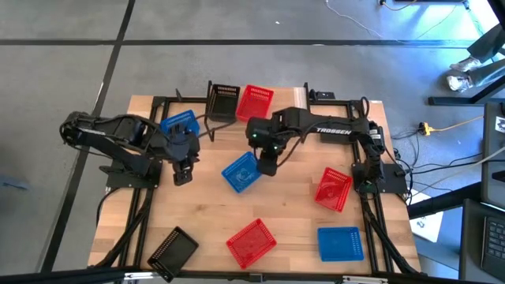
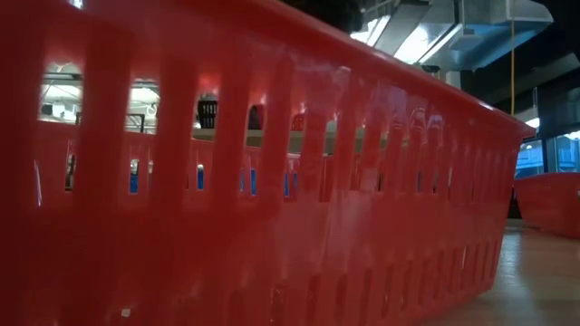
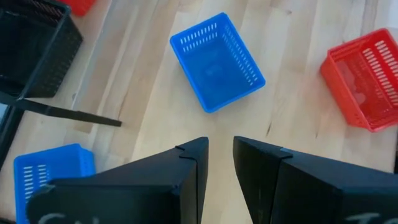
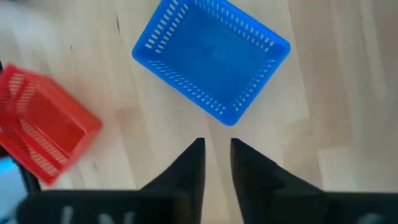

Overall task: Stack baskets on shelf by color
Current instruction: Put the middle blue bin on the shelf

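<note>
I see blue basket (image 1: 241, 171) mid-table, upright, nothing inside. Right gripper (image 1: 267, 167) beside it, jaws slightly parted, holding nothing. Left gripper (image 1: 182, 174) likewise.

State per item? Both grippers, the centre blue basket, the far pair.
left gripper: open, empty, over bare table
right gripper: open, empty, beside centre blue basket
centre blue basket: upright on table, unheld
black basket: upright, far edge
far red basket: upright, beside black basket

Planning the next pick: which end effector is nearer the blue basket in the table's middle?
Right. The right end effector hovers at the blue basket's edge; the left end effector sits farther off on its other side.
</note>
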`<state>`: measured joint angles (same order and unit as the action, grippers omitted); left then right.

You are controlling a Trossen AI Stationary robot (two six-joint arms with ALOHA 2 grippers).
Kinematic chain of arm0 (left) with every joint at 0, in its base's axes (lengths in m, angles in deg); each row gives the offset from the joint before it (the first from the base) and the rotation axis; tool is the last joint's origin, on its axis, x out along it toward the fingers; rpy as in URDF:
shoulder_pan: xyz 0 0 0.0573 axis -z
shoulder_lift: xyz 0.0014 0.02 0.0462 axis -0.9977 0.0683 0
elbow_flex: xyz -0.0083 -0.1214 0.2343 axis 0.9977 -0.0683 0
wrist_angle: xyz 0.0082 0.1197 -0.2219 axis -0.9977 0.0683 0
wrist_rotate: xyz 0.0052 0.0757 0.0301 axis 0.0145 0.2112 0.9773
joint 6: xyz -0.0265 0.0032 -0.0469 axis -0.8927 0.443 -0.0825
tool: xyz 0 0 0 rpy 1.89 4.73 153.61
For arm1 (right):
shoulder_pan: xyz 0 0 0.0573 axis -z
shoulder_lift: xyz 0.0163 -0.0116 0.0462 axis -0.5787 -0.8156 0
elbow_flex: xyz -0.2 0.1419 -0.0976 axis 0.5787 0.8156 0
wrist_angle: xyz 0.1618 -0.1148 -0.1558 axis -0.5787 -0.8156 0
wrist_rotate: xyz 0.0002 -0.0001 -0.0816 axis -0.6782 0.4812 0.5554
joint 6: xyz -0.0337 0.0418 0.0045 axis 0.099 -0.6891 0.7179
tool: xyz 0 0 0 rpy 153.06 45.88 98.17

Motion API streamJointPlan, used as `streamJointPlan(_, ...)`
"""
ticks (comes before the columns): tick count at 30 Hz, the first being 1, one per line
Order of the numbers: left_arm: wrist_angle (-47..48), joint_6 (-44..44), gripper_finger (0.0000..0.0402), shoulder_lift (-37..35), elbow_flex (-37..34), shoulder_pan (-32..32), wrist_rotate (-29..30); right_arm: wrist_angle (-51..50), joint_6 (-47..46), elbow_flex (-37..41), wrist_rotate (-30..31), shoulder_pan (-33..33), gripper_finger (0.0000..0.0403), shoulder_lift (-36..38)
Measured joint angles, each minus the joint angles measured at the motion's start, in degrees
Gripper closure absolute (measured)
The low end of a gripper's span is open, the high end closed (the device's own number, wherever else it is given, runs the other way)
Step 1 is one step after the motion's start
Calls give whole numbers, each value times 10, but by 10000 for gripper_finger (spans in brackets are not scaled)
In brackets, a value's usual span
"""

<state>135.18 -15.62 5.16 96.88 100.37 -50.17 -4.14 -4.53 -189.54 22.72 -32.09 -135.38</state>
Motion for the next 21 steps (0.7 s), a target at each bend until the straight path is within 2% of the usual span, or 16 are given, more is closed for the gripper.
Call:
streamJointPlan(4,0,-4,335,0,0,6,-9,4,-65,0,0,1,292,-12)
streamJointPlan(11,-1,-15,335,0,0,6,-15,11,-130,1,0,3,285,-55)
streamJointPlan(16,-2,-15,335,0,0,5,-15,21,-138,1,3,5,285,-91)
streamJointPlan(21,-2,-15,335,0,0,6,-15,29,-138,1,39,8,285,-120)
